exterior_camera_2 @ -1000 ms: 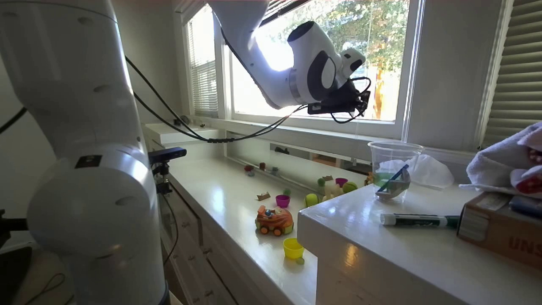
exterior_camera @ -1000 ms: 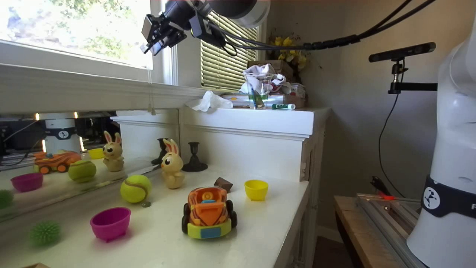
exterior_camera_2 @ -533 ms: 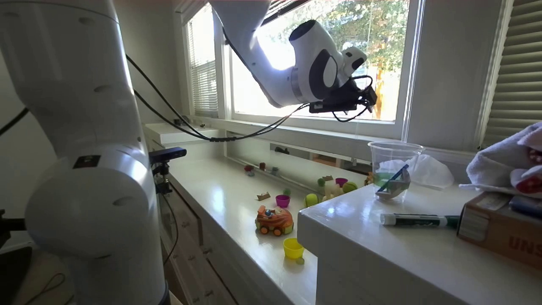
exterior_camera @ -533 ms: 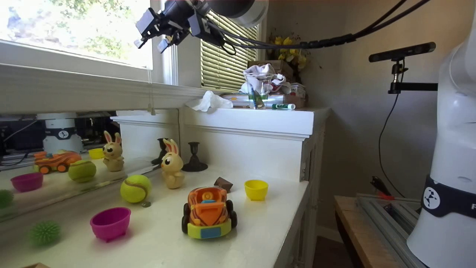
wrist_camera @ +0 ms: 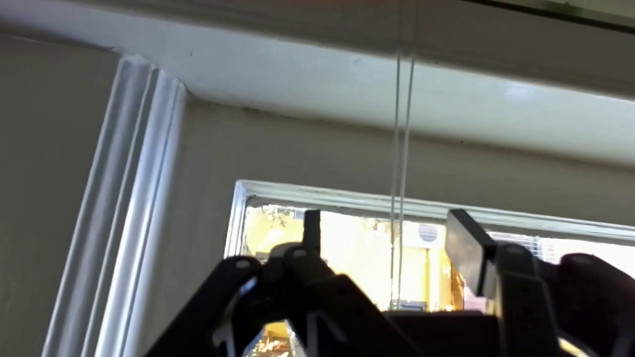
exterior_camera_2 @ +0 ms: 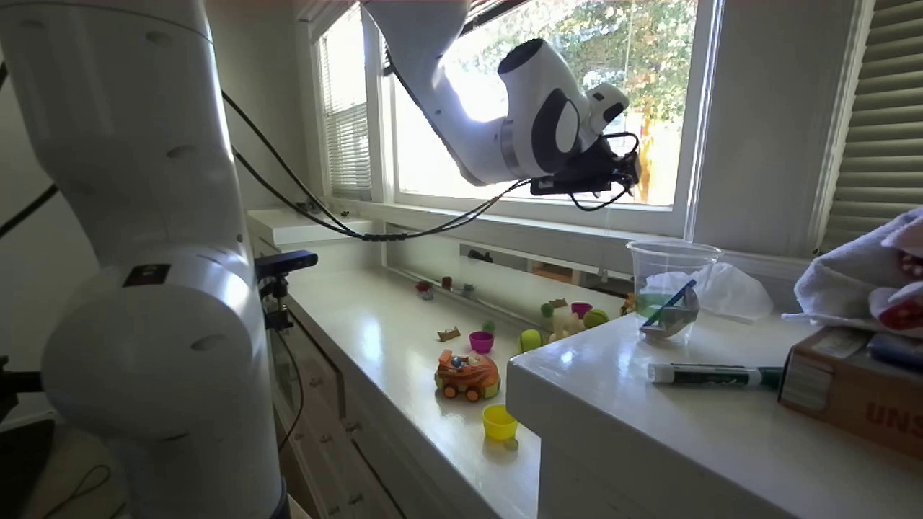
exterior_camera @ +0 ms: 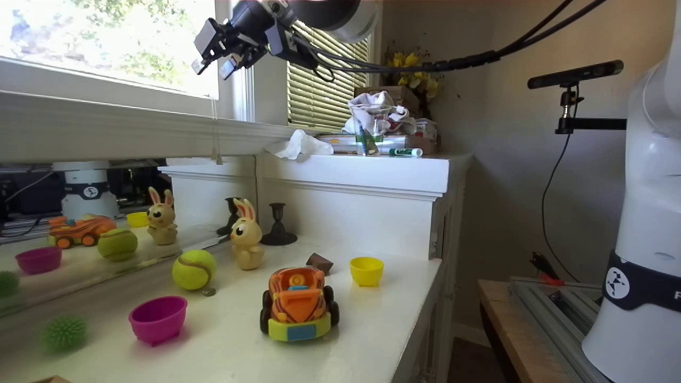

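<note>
In an exterior view the gripper (exterior_camera: 214, 67) hung before a window (exterior_camera: 117, 53), above a white counter (exterior_camera: 223, 351); in an exterior view its jaws were lost in black; in the wrist view they stood well apart, gripping nothing, the upright cord (wrist_camera: 396, 134) between them pointing down past the windowsill (wrist_camera: 278, 74) edge, depth unclear.

The cord pair (wrist_camera: 395, 153) consists of two thin, pale strands, closely spaced and nearly parallel. It hangs straight down in front of the window (exterior_camera: 106, 48) and terminates below it in small pulls (exterior_camera: 218, 159).
</note>
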Controlling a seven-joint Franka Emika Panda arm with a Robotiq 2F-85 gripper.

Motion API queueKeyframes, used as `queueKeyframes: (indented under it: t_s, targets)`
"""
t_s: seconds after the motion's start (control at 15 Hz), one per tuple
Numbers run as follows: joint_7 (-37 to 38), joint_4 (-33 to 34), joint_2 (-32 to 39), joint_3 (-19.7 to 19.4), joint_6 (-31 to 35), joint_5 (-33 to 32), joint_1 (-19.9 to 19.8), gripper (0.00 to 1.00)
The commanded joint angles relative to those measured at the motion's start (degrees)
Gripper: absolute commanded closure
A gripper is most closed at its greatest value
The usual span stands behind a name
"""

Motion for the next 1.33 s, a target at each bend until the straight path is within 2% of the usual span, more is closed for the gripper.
queueKeyframes:
  t_s: [0.0,0.33,0.8,1.07,1.2,1.27]
  targets:
    - [-0.2,1.8,2.0,0.4,2.1,-1.1,-0.5,0.64]
    - [-0.3,2.0,2.6,0.5,2.7,-0.8,-0.1,0.98]
    - [0.6,0.6,0.5,1.2,0.7,0.6,1.0,1.00]
    - [2.8,-2.5,-3.3,3.3,-2.6,5.0,6.4,1.00]
    - [2.3,-2.7,-3.9,3.4,-4.0,8.4,10.3,1.00]
    - [2.6,-2.6,-4.2,0.2,-4.7,9.3,15.1,1.00]
